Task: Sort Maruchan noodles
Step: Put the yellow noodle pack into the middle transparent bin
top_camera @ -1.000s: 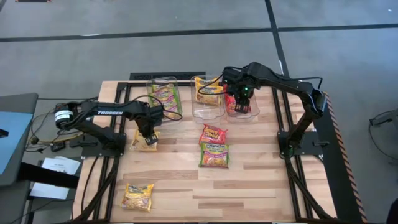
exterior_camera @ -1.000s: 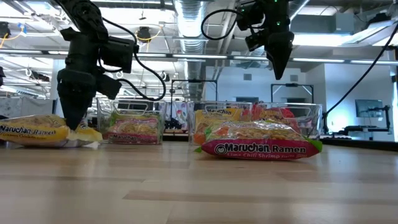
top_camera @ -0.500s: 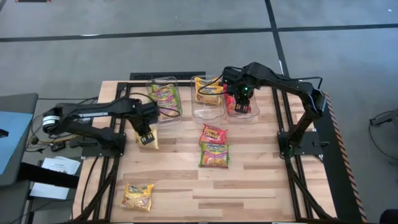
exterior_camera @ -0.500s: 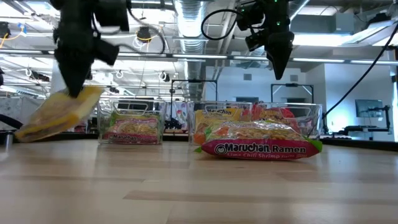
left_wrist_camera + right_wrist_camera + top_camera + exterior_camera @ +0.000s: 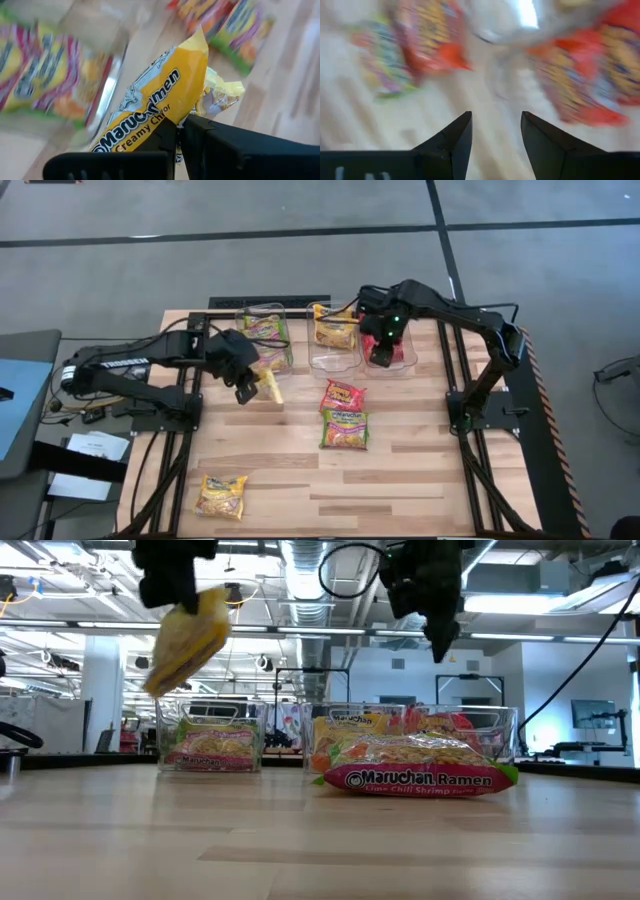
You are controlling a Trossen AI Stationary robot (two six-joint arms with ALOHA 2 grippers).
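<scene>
Since a second ago the left gripper [image 5: 252, 385] has lifted its yellow packet [image 5: 268, 386] off the table [image 5: 280, 480] and swung it toward the bins; the right gripper [image 5: 383, 348] has only shifted slightly. We take the middle bin [image 5: 334, 352] as our landmark. The left jaws are pinched tight on one edge of the yellow packet, which hangs tilted in the air, to the left of the middle bin and just in front of the left bin [image 5: 268, 340]. The right gripper hovers over the bin on the middle bin's right, jaws apart and holding nothing.

We judge the middle bin, already holding a yellow packet, to be the target. We carry high enough to clear its rim, centre the dangling packet over it, then release low so it lands flat. A red packet [image 5: 343, 395] and a green packet [image 5: 344, 429] lie in front of the middle bin; another yellow one [image 5: 221, 495] lies well to its front left.
</scene>
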